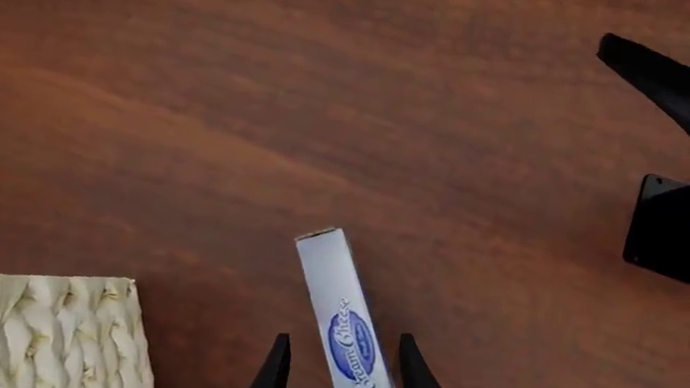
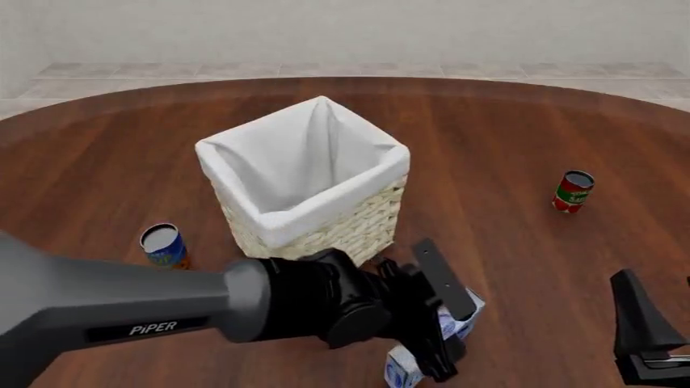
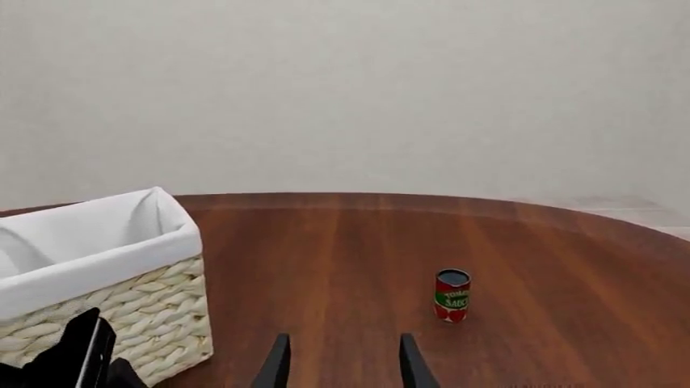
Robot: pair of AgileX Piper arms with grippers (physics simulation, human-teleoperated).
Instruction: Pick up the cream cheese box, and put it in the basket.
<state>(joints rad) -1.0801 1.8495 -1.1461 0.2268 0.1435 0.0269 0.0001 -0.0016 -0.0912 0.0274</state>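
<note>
Jaws on my left gripper (image 1: 342, 373) sit on both sides of the cream cheese box (image 1: 342, 311), not yet closed onto it. From the front cam, the box is low over the worktop (image 2: 506, 129), just in front of the basket (image 2: 307, 182) and a bit to its right. I can't tell if the box touches the wood. It's outside the basket, near one woven corner. Right gripper (image 3: 342, 373) jaws are a little apart w/ nothing between them, well off to the right. A red can (image 2: 573, 191) stands far right. A blue can (image 2: 164, 246) stands left of the basket.
</note>
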